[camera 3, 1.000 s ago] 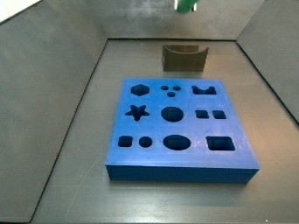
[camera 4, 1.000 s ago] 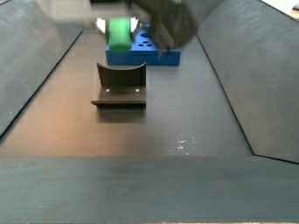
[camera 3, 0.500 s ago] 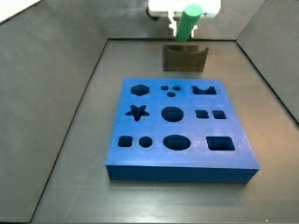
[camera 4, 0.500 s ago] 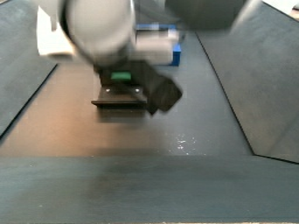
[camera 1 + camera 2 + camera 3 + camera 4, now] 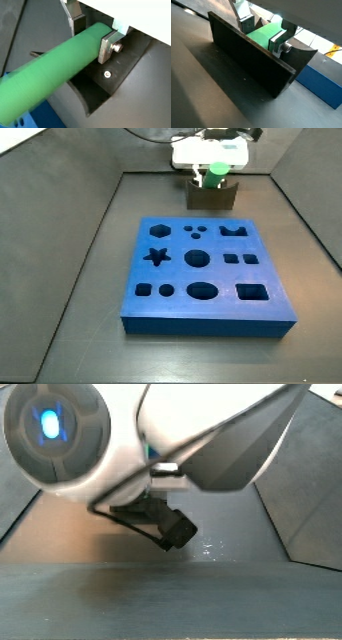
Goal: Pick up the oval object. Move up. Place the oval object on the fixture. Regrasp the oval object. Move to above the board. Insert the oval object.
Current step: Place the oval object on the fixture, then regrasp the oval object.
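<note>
The oval object (image 5: 53,75) is a bright green rod, clamped between my gripper's (image 5: 90,37) silver fingers (image 5: 107,47). In a wrist view the rod (image 5: 256,36) sits low inside the dark fixture (image 5: 251,62), between its walls. In a side view the gripper (image 5: 214,170) is directly over the fixture (image 5: 211,196) at the far end, with the rod (image 5: 214,172) showing green at its tip. The blue board (image 5: 205,278) lies nearer, with its cut-out holes. In a side view the arm (image 5: 147,444) fills the frame and hides the rod.
Grey sloping walls (image 5: 80,238) bound the dark floor (image 5: 80,353) on both sides. The fixture stands close to the back wall. A corner of the blue board (image 5: 321,85) shows just beyond the fixture in a wrist view.
The gripper has come down with the green rod from above the scene to the fixture, and the rod now sits in the fixture's notch. The arm now blocks a side view.
</note>
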